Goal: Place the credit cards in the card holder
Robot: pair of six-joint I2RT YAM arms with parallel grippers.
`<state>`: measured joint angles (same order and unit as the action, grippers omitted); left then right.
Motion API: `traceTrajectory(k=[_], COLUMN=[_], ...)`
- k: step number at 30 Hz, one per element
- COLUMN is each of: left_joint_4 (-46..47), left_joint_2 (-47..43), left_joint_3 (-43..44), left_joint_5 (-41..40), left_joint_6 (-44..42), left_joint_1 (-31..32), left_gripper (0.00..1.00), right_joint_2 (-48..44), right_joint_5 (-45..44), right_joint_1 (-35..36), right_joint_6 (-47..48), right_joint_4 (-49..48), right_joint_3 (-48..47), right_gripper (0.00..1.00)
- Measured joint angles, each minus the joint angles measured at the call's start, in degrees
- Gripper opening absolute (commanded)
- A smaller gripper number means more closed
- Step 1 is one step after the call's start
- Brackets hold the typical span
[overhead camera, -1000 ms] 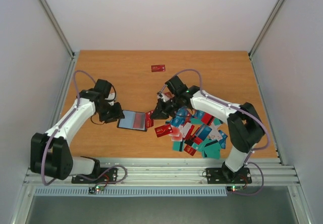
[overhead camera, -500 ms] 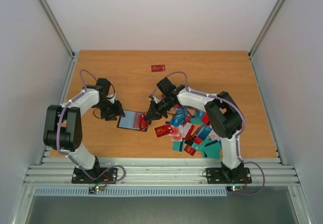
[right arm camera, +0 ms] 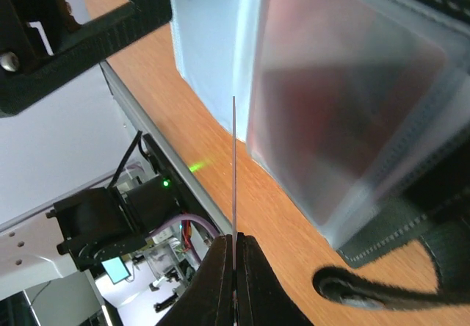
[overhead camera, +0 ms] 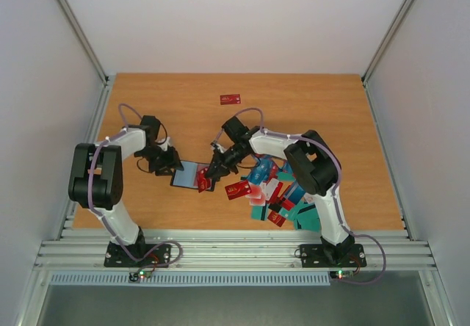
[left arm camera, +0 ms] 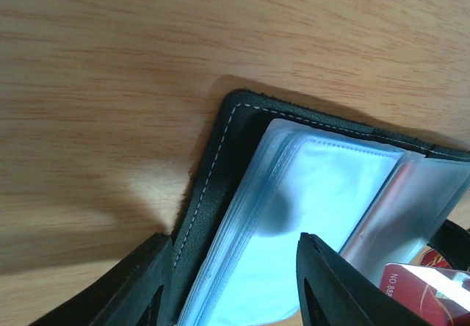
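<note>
The black card holder (overhead camera: 188,175) lies open on the table, its clear sleeves facing up (left arm camera: 308,194). My left gripper (overhead camera: 167,163) is at its left edge, jaws apart (left arm camera: 235,241). One finger is outside the stitched cover and the other rests on the sleeves. My right gripper (overhead camera: 211,172) is shut on a red credit card (overhead camera: 203,180) over the holder's right side. In the right wrist view this card (right arm camera: 234,164) shows edge-on beside the sleeves (right arm camera: 345,106), pinched at my right gripper (right arm camera: 235,247). The pile of red, teal, blue and white credit cards (overhead camera: 283,194) lies to the right.
A single red card (overhead camera: 230,99) lies apart near the back of the table. The table's front rail (overhead camera: 235,252) runs close in front of the card pile. White walls close in the sides and the back.
My right gripper has carried the red card left from the pile's edge to the holder's right side. The left gripper stayed at the holder's left edge while its arm folded in.
</note>
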<state>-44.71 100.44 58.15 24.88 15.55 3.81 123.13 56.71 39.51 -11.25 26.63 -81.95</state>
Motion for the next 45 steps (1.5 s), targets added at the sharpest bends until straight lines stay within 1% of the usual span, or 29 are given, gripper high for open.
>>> traceTrajectory(k=[12,19,24,37,45], left_joint_4=[0.4,0.9,1.1,1.2,1.3], left_joint_2=[0.1,0.1,0.1,0.1,0.1], left_joint_3=[-0.3,-0.8,-1.0,-1.2,-1.4], left_joint_5=[0.0,0.0,0.0,0.0,0.4], left_joint_6=[-1.1,-1.1,-1.2,-1.9,-2.3], left_joint_1=[-0.1,-0.3,-0.4,-0.5,-0.6], left_gripper=[0.35,0.3,0.27,0.24,0.22], right_joint_2=[5.4,6.9,6.4,6.8,8.8], right_joint_5=[1.2,0.7,0.5,0.3,0.4], right_joint_1=[0.0,0.0,0.0,0.0,0.0], right_joint_6=[2.4,5.3,6.0,5.1,4.6], right_joint_4=[0.9,4.6,5.4,5.3,4.8], right_joint_3=[-6.9,-7.8,-7.8,-8.0,-10.4], right_gripper=[0.01,0.01,0.01,0.01,0.01])
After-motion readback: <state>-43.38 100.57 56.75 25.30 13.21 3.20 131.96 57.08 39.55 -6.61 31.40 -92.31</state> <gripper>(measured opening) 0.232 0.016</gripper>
